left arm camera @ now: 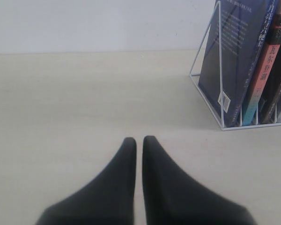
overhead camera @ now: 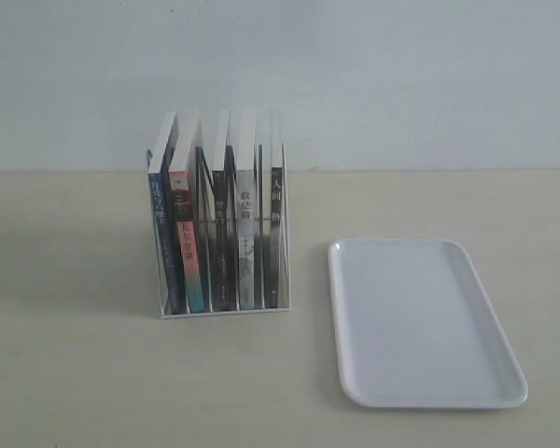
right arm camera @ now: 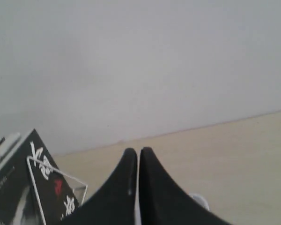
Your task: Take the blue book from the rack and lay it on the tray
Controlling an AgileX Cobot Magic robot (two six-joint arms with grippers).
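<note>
The blue book (overhead camera: 161,233) stands upright as the leftmost volume in the white wire rack (overhead camera: 226,312); the left wrist view shows its deep blue cover (left arm camera: 232,61) inside the rack (left arm camera: 210,101). To the right of the rack lies the white tray (overhead camera: 415,322), with nothing on it. Neither arm shows in the exterior view. My left gripper (left arm camera: 138,139) is shut and empty over bare table, well apart from the rack. In its own view my right gripper (right arm camera: 137,151) is shut too, with a black book (right arm camera: 23,192) beside it and a sliver of the tray (right arm camera: 200,200).
A red-and-teal-spined book (overhead camera: 187,245) and several dark- or white-spined books (overhead camera: 246,233) fill the other rack slots. The beige table (overhead camera: 75,373) runs back to a pale wall (overhead camera: 401,84).
</note>
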